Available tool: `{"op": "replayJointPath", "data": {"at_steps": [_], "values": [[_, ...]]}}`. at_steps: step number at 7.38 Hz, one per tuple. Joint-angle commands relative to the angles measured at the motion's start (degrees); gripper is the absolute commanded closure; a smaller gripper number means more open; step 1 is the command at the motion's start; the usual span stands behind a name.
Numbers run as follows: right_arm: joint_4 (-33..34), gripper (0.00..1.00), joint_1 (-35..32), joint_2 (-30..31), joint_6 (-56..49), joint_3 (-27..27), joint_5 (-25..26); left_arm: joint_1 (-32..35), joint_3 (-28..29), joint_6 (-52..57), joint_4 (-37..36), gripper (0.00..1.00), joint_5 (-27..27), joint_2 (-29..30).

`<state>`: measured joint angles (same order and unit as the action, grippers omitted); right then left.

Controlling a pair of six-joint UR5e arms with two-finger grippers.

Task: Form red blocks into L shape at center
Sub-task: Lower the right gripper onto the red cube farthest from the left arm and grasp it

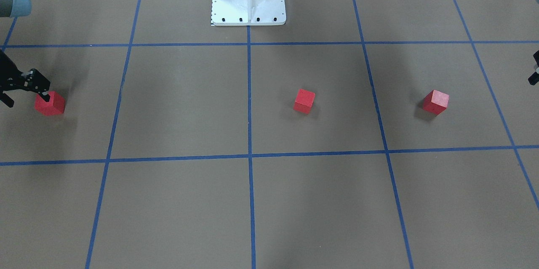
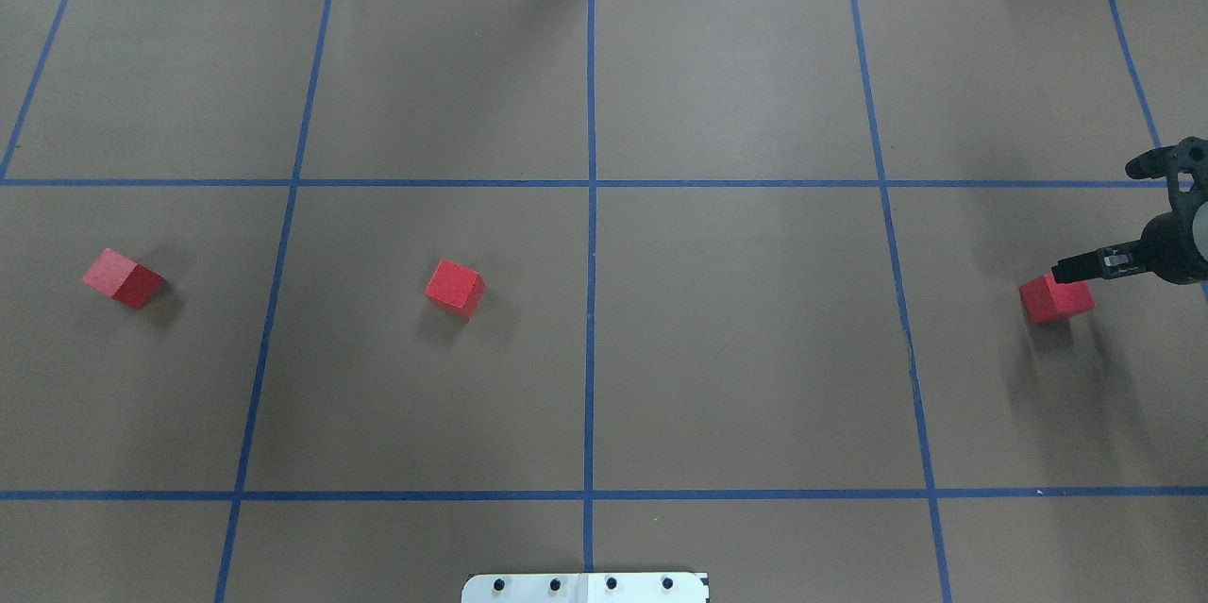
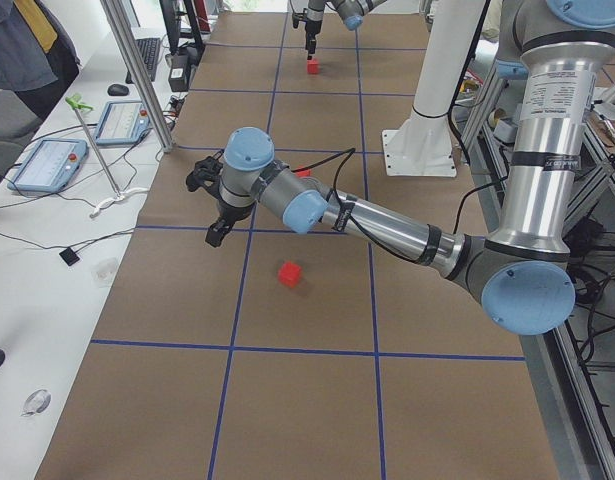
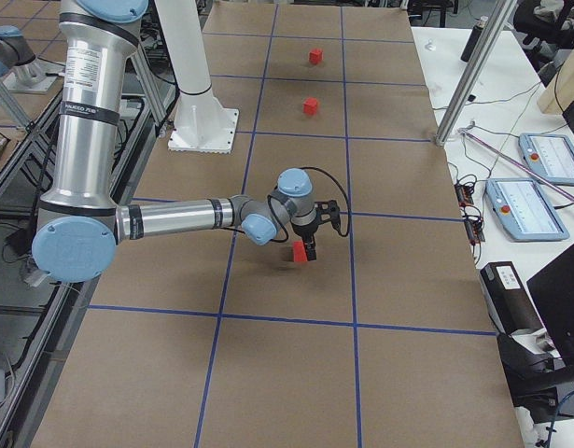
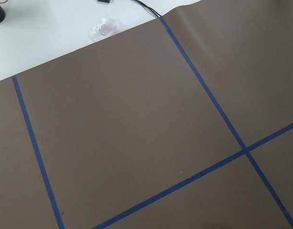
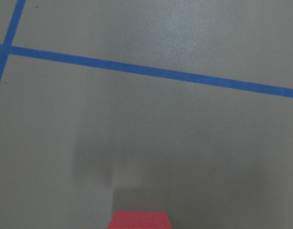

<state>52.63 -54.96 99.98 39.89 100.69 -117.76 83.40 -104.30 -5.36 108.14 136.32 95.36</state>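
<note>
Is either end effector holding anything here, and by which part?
Nothing is held. The right end effector stands open with one fingertip at the nearest red block, which rests on the floor. The left end effector is empty.

Silver arms (image 4: 86, 121), blue joints (image 4: 72, 250), black right claw (image 1: 28, 100)

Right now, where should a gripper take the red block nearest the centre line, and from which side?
Probably from straight above, closing on two opposite side faces of the middle red block. It is a plain cube lying flat, turned askew to the blue tape grid, so the jaws should turn to match.
</note>
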Motion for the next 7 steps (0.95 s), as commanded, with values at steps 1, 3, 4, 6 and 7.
{"op": "replayJointPath", "data": {"at_steps": [1, 3, 4, 6, 7], "values": [[-0.2, 0.0, 1.2, -0.2, 0.7, -0.1, 0.0, 0.0, 0.0, 0.0, 0.0, 0.0, 0.0, -0.1], [-0.2, 0.0, 2.0, -0.2, 1.0, -0.1, 0.1, 0.0, 0.0, 0.1, 0.1, 0.0, 0.0, 0.0], [-0.1, 0.0, 2.4, -0.3, 1.0, -0.1, 0.2, 0.0, 0.1, 0.1, 0.0, 0.0, 0.0, -0.1], [-0.1, 0.0, 3.6, -2.1, 0.9, -2.7, 1.6, -0.1, 0.1, 0.1, 0.1, 0.0, 0.0, 0.0], [-0.1, 0.0, 3.7, -3.5, 0.8, -4.3, 1.5, -0.1, 0.1, 0.1, 0.1, 0.0, 0.0, 0.0]]}}
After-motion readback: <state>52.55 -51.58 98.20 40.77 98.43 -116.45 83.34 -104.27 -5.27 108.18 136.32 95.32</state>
